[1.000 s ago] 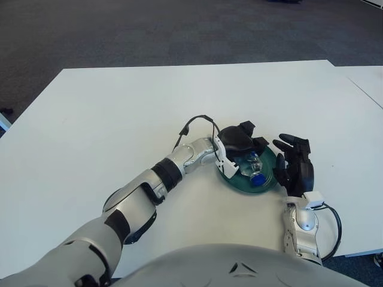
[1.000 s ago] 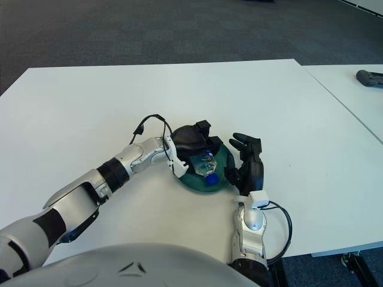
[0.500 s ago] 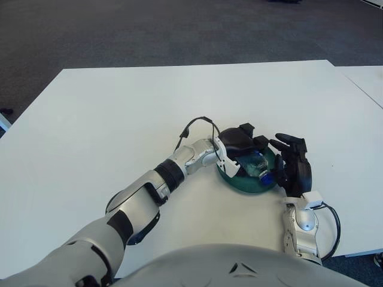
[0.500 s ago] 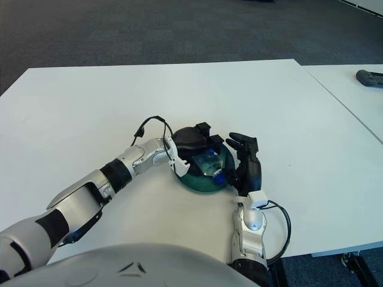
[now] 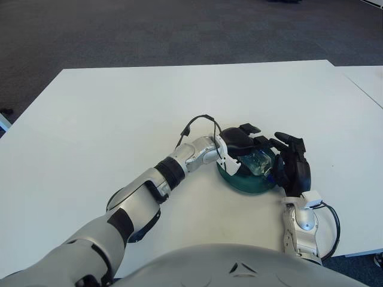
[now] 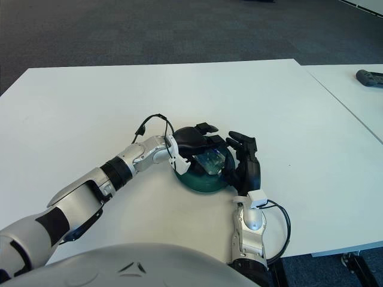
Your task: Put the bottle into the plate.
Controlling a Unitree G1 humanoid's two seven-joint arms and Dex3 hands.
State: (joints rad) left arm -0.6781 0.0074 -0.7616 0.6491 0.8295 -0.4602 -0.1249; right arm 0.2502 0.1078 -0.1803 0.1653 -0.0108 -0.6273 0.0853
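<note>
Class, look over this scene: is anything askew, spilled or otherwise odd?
Nothing is spilled or damaged. The bottle lies on its side in the green plate, under the left hand, with the right hand at the plate's right edge.

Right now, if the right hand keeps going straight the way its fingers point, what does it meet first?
The right hand shows at the right edge of the green plate, fingers aimed away from the robot, slightly leftward. It would probably meet the left hand first, possibly the bottle; depth is unclear.
</note>
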